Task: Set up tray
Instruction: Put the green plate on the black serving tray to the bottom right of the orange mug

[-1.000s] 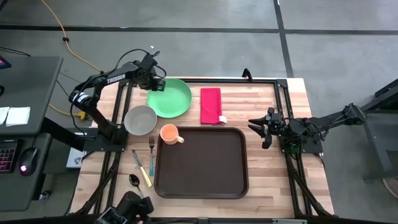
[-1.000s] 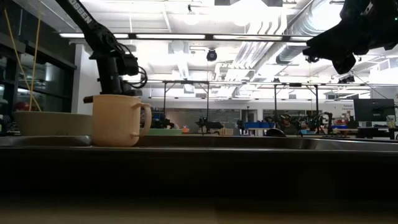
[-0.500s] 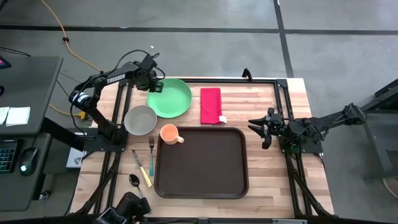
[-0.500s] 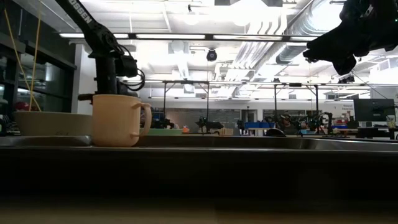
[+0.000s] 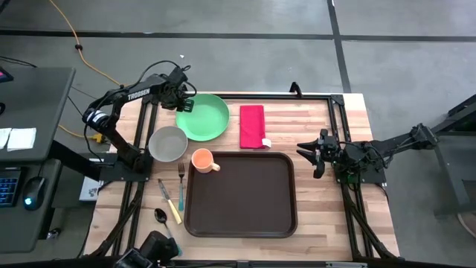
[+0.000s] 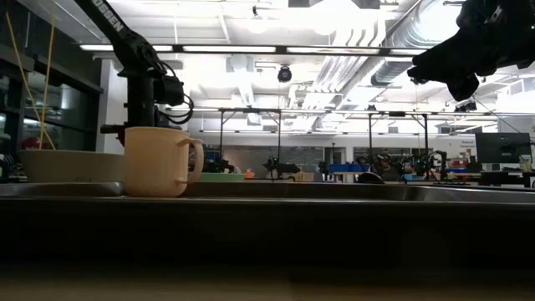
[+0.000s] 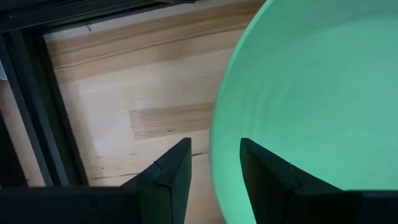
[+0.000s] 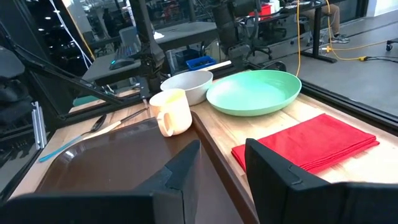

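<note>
The dark brown tray (image 5: 239,195) lies flat on the table's near middle. An orange mug (image 5: 202,160) stands at its far left corner. The round green plate (image 5: 204,117) rests on the wood behind the tray, with a folded red napkin (image 5: 252,126) to its right. My left gripper (image 7: 214,148) is open at the plate's left rim (image 7: 219,134), one finger over the plate and one over the bare wood. My right gripper (image 5: 315,153) is open and hovers right of the tray, above the table.
A pale bowl (image 5: 168,143) sits left of the mug. A fork (image 5: 181,186), a knife (image 5: 169,201) and a spoon (image 5: 162,217) lie left of the tray. A black frame (image 5: 312,95) runs along the far and side edges of the table.
My left gripper has shifted slightly toward the table's left edge, staying at the plate's left rim. The plate, tray and right arm have kept still.
</note>
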